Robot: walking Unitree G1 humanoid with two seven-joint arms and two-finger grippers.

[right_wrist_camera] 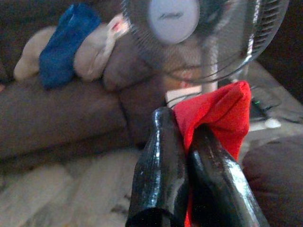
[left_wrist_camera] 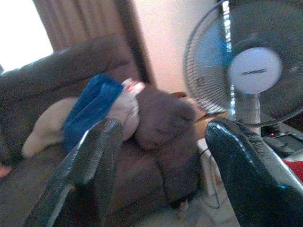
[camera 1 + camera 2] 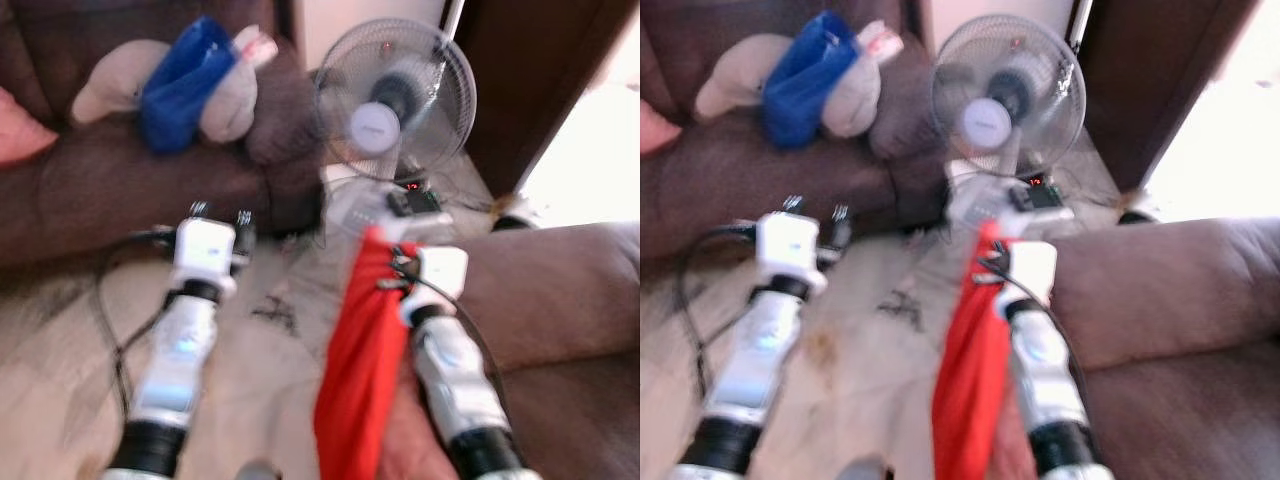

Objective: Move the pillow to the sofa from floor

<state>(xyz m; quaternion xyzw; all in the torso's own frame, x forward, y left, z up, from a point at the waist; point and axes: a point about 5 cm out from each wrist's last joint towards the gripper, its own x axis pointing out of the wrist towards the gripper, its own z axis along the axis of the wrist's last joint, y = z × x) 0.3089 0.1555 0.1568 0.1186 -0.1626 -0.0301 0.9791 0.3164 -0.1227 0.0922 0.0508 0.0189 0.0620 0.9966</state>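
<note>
A red pillow (image 3: 355, 370) hangs limp in the air, pinched at its top corner by my right gripper (image 3: 388, 262), which is shut on it. In the right wrist view the black fingers (image 1: 161, 165) clamp the red pillow (image 1: 222, 111). It dangles beside the arm of a brown sofa (image 3: 560, 290) at the right. My left gripper (image 3: 220, 212) is held out over the floor, open and empty, with its fingers (image 2: 92, 165) spread wide in the left wrist view.
A second brown sofa (image 3: 120, 180) at the back left carries a beige cushion wrapped in blue cloth (image 3: 180, 85). A standing fan (image 3: 395, 100) is straight ahead on the floor. A black cable (image 3: 110, 330) trails over the pale marble floor (image 3: 270, 340).
</note>
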